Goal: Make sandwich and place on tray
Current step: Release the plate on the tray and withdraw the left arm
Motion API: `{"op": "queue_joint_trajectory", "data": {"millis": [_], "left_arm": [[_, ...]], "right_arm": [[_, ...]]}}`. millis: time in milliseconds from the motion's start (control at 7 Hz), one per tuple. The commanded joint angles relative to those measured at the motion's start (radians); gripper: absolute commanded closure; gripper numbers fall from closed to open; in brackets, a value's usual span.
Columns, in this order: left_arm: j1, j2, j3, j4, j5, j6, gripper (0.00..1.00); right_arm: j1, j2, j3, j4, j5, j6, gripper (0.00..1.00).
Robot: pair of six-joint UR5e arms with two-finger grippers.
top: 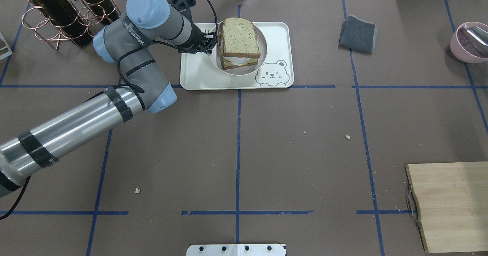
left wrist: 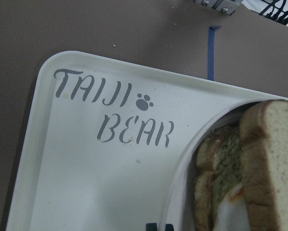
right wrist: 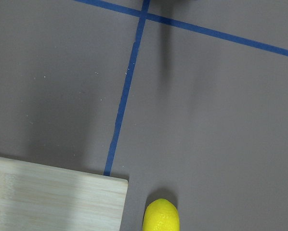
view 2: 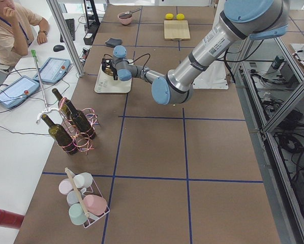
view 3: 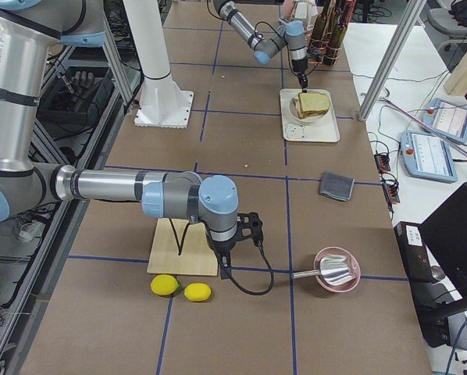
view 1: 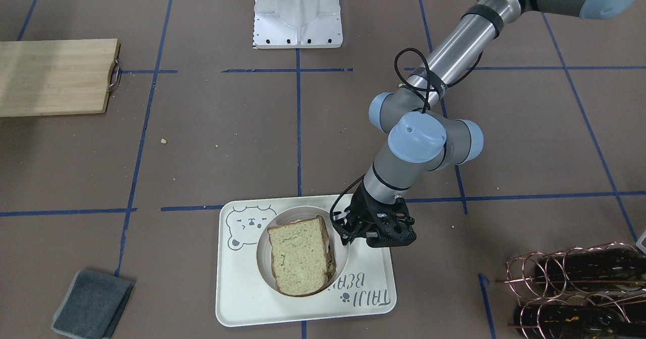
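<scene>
The sandwich point(view 1: 300, 256) is seen lying in a round pale dish point(view 1: 260, 254), and the dish is set on the cream tray point(view 1: 237, 298), near the tray's middle, beside the bear-face drawing. Two speckled bread slices with brown crust are stacked, the upper one tilted and shifted a little off the lower. A strip of white egg is glimpsed between them in the overhead and left wrist views.

The left gripper point(view 1: 344, 233) is held low over the tray, pointed down at the dish's rim on the side next to the "TAIJI BEAR" lettering. In the left wrist view only two dark fingertips point(left wrist: 151, 226) are caught at the bottom edge, close together and right at the rim. The rim is clamped between them.

The right gripper point(view 3: 224, 269) is shown only in the right side view, well apart from the tray, pointed down just beside the corner of the wooden cutting board point(view 3: 183, 246). Its jaws cannot be judged from there. Two lemons point(view 3: 181, 288) are seen on the table near that board, and one of them is caught in the right wrist view next to the board's corner.

A folded grey cloth point(view 1: 93, 303) is laid on the table near the tray. Wine bottles in a copper wire rack point(top: 57, 16) are stood beyond the left arm, and a pink bowl point(top: 467, 42) holding a metal scoop is placed at the table's far right.
</scene>
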Motion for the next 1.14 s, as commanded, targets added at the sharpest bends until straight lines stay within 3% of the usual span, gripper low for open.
{"op": "queue_joint_trajectory", "data": {"millis": [0,143,429,571,714,1000], "left_arm": [[0.004,-0.015,0.064,-0.067,0.016,0.003,0.78],[0.003,-0.015,0.060,-0.077,0.018,0.059,0.01],[-0.029,-0.006,-0.015,-0.064,0.007,0.117,0.00],[-0.057,0.067,-0.145,0.016,-0.072,0.130,0.00],[-0.081,0.157,-0.336,0.167,-0.133,0.197,0.00],[-0.117,0.348,-0.695,0.463,-0.142,0.413,0.00]], "right_arm": [[-0.001,0.000,-0.001,0.000,0.000,-0.001,0.00],[-0.001,0.000,-0.001,0.000,0.000,-0.001,0.00],[0.000,-0.002,-0.001,0.000,0.000,-0.001,0.00],[0.000,-0.002,-0.001,0.000,0.000,-0.001,0.00],[0.000,-0.002,-0.002,0.002,0.000,0.001,0.00],[0.000,-0.002,-0.002,0.002,-0.002,0.001,0.00]]}}
